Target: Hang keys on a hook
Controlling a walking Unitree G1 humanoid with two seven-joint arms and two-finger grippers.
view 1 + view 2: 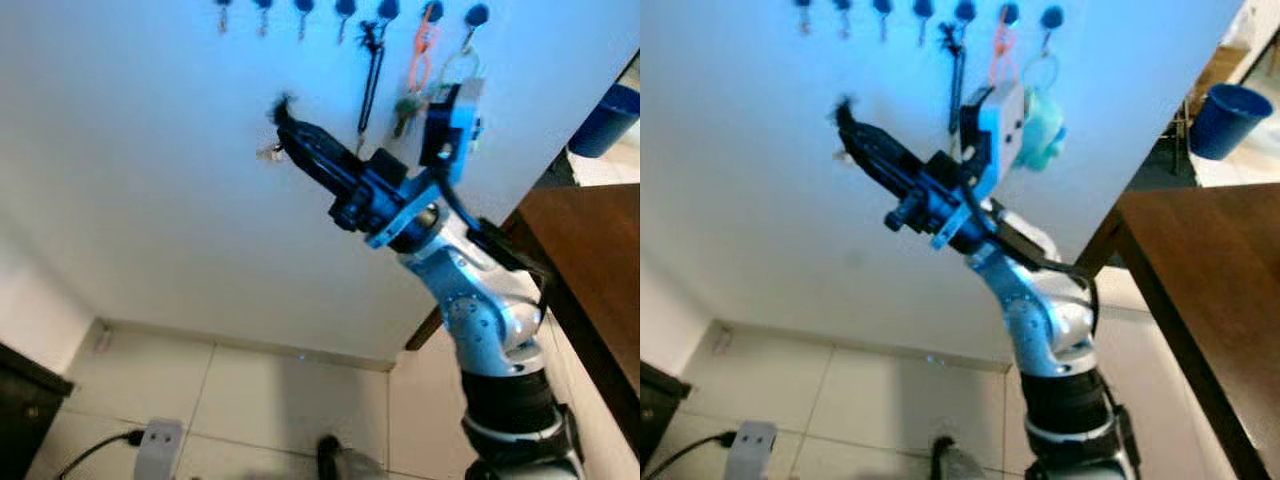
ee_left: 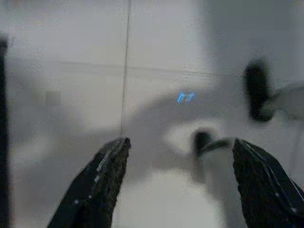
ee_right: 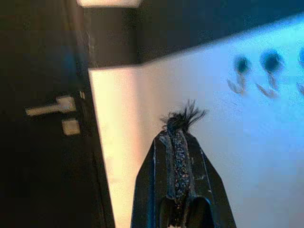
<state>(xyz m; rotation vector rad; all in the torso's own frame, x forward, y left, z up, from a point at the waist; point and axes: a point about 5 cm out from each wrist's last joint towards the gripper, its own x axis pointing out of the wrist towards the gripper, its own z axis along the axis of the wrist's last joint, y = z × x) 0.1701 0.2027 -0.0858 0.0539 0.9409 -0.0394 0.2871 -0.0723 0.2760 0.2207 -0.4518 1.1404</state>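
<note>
Black cord [image 3: 176,166] runs pinched flat between my right fingers, and its frayed tuft [image 3: 184,115] sticks out just past the tips. My right gripper [image 1: 290,125] is clamped tight on it, with no gap between the fingers, because the cord is the only soft part I can hold without blocking the loop that has to go over a hook. Just below the fingertips, a small pale metal piece [image 1: 269,152] dangles close to the wall [image 1: 150,150]; I take that for the keys, though it is too blurred to be sure.

I hold the arm raised and angled up toward the wall so the tips point at the hook row. Beyond and above the tips is the row of dark hooks [image 1: 303,6]. The ones up and to the left of my fingers look bare or hold only small things, so I judge one of those the sensible target. Further right along the row, a black lanyard [image 1: 371,75], an orange clip [image 1: 421,55] and a ring with a teal fluffy thing already hang, so that end is crowded.

My left gripper [image 2: 178,178] hangs idle, fingers spread wide, over the pale tiled floor [image 2: 156,47].
</note>
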